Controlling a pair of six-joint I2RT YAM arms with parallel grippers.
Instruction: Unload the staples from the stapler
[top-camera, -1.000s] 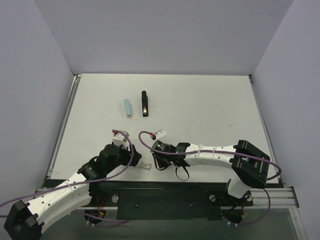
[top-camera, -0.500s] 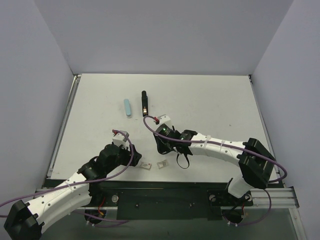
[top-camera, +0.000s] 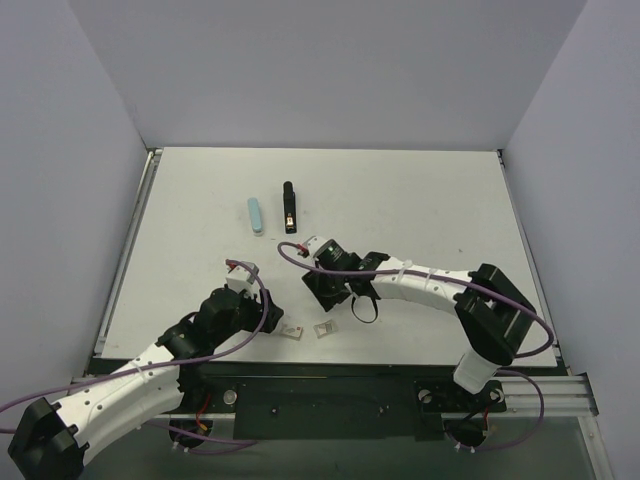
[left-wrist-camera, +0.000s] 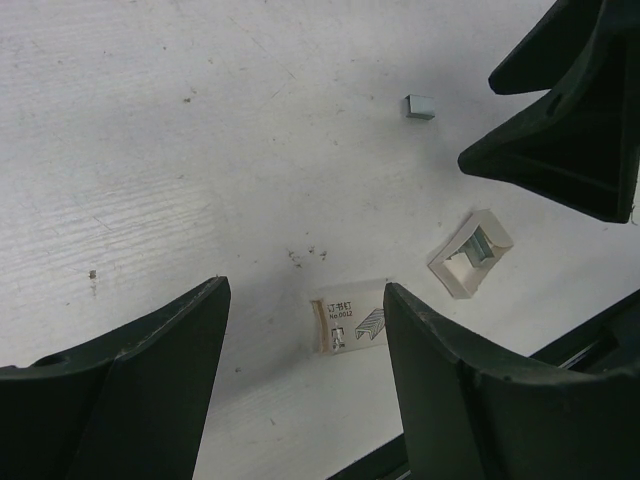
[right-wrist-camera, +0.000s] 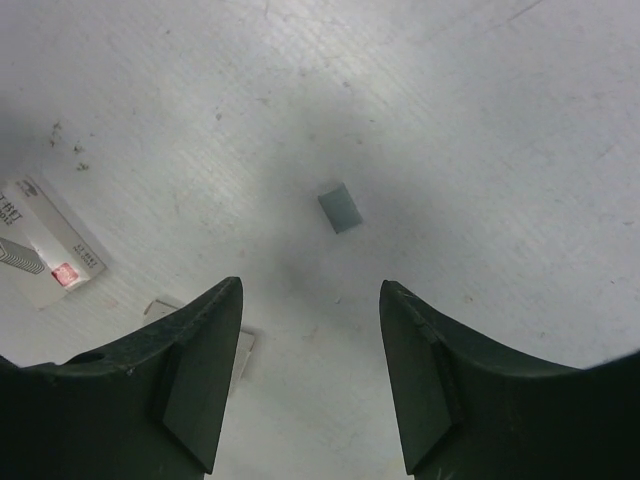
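Note:
The slim black stapler (top-camera: 289, 207) lies on the white table (top-camera: 420, 200) left of centre, far from both grippers. My left gripper (top-camera: 268, 322) (left-wrist-camera: 302, 320) is open and empty, low over a small printed staple box (left-wrist-camera: 350, 315) (top-camera: 292, 331). My right gripper (top-camera: 334, 299) (right-wrist-camera: 310, 310) is open and empty, pointing down at the table. A small grey block of staples (right-wrist-camera: 341, 207) (left-wrist-camera: 419, 107) lies just ahead of its fingers. A small open white tray (left-wrist-camera: 470, 252) (top-camera: 323, 329) holding something metallic lies beside the box.
A pale blue bar (top-camera: 257, 215) lies just left of the stapler. The right gripper's dark fingers (left-wrist-camera: 570, 120) fill the upper right of the left wrist view. The table's near edge and a black rail (top-camera: 330, 385) lie close in front of the box and tray.
My right gripper has drawn back from the near edge toward the table's middle, uncovering the white tray beside the box, and has turned a little. The left arm has not moved.

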